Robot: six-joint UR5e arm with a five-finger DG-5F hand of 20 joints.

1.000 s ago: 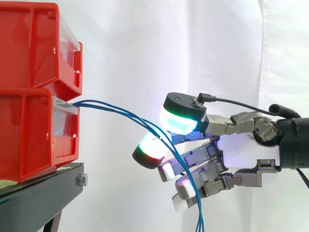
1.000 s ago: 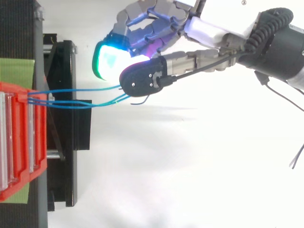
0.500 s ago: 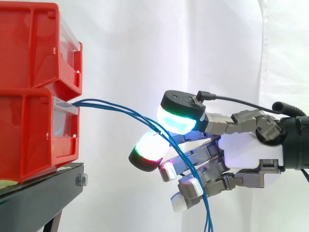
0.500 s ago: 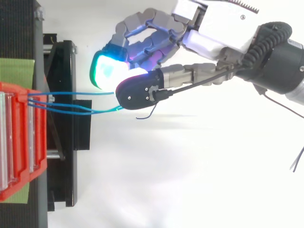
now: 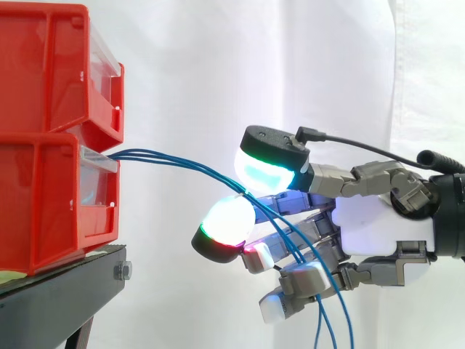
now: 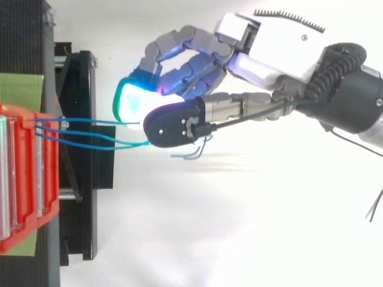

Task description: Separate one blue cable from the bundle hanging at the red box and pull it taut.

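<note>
Since a second ago the hand (image 5: 378, 233) has hardly closed any further, and the loose cable ends beneath it have swung toward the wrist.

Well to the left of the hand, two red bins (image 5: 58, 145) sit stacked on a black stand (image 5: 65, 291). Three blue cables (image 5: 182, 163) leave the front of the lower bin and arc toward the hand with a little slack. They pass through the gap between thumb pad and fingertip, then run down across the curled fingers and hang below the hand.

From above, one cable (image 6: 90, 121) runs apart from the other two and meets the cyan pad, while the pair slips under the thumb.

The hand is curled loosely around the cables, apparently all three. The likely risk is that a pull from here tightens the whole bundle instead of one cable. The rounded pads might also let the cables slide through, or a hard tug might drag the lower bin forward.
</note>
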